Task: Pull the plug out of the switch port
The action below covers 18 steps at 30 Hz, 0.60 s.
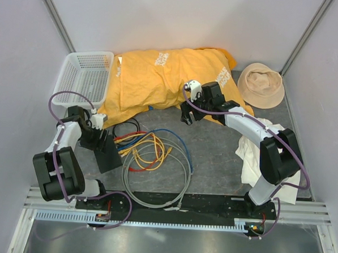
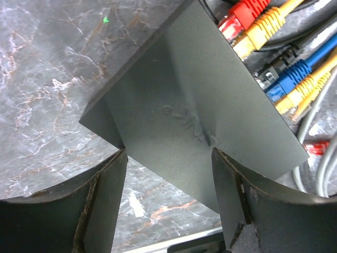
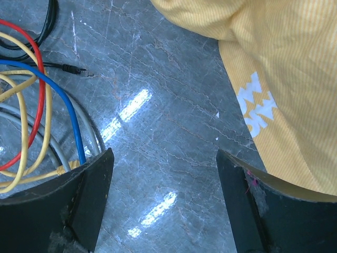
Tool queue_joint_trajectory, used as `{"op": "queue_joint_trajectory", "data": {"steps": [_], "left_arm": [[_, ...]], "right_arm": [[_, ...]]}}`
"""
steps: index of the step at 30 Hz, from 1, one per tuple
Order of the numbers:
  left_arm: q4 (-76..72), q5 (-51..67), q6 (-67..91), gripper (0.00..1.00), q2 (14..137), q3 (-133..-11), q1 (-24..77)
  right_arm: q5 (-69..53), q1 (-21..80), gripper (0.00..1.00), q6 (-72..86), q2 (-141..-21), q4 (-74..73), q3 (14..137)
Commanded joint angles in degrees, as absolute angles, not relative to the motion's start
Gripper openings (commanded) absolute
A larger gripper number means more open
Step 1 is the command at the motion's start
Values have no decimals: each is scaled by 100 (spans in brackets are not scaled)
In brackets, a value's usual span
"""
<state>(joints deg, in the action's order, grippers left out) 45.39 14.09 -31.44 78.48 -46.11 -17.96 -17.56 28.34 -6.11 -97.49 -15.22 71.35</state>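
Observation:
The switch is a flat dark grey box on the marble table, left of centre. My left gripper is open over its far end. In the left wrist view the switch fills the gap and neither finger grips it. Along its port side sit a red plug, a yellow plug, a blue plug and another yellow plug, all in ports. My right gripper hangs open over bare table, beside the cable bundle, holding nothing.
A yellow garment lies at the back, with a white basket to its left and a beige hat to its right. White cloth lies by the right arm. A grey cable coil loops near the front rail.

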Motion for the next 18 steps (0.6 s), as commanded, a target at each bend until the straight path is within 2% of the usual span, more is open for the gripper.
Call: {"op": "queue_joint_trajectory", "data": {"steps": [1,10,18], "left_arm": [[5062,1767,-3136,74,7587,-4956,-1932],[5528,1213,-4200,75,7488,-4922,-2944],[6072,2459,-4597,75,8786,-5324,-2848]], "right_arm": [[-1811,2839,88,-686,-9580,-1441,7216],[-1916,2848,89,-563,-9799,-1362,7304],[-1960,2848,89,-510,-9975,-1389,7453]]}}
